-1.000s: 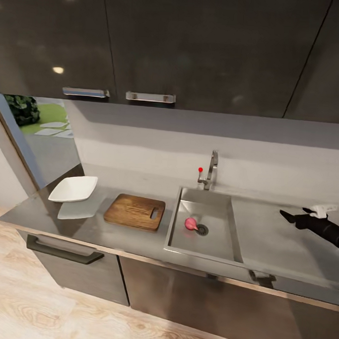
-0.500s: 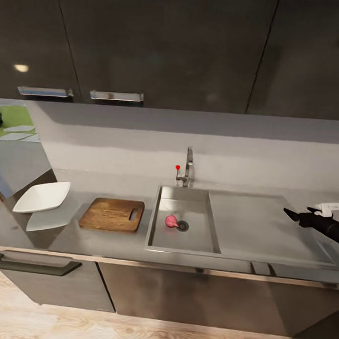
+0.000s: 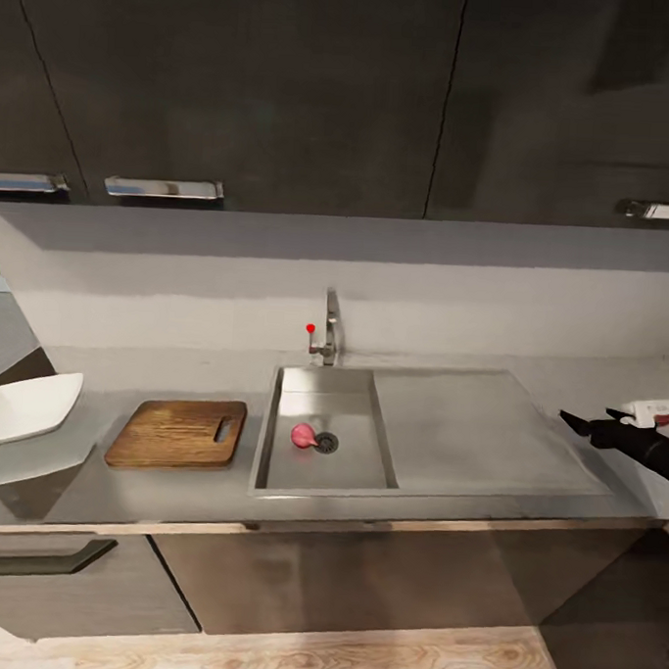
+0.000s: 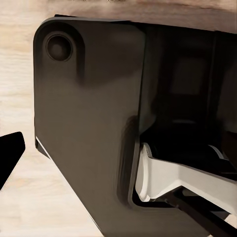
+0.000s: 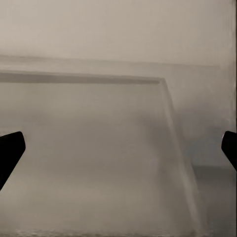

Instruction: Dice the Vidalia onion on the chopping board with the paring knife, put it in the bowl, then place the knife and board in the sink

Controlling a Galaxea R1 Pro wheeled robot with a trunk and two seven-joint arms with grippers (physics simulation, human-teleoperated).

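The Vidalia onion (image 3: 303, 435) is seen in the sink (image 3: 366, 478) beside the drain, with the chopping board (image 3: 177, 432) just left on the countertop (image 3: 169, 497), and the right gripper (image 3: 577, 422), spread empty, is held over the drainboard (image 3: 467, 430).

right arm extended forward, level | right pincer (image 3: 577, 422) fingers spread wide, empty | left pincer: state unclear

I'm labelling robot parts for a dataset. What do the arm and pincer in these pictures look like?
In the head view, the right arm is a rounded matte-black limb tapering to a black pointed right pincer, with a small white block on top. The right wrist view shows two black pointed fingertips set wide apart.
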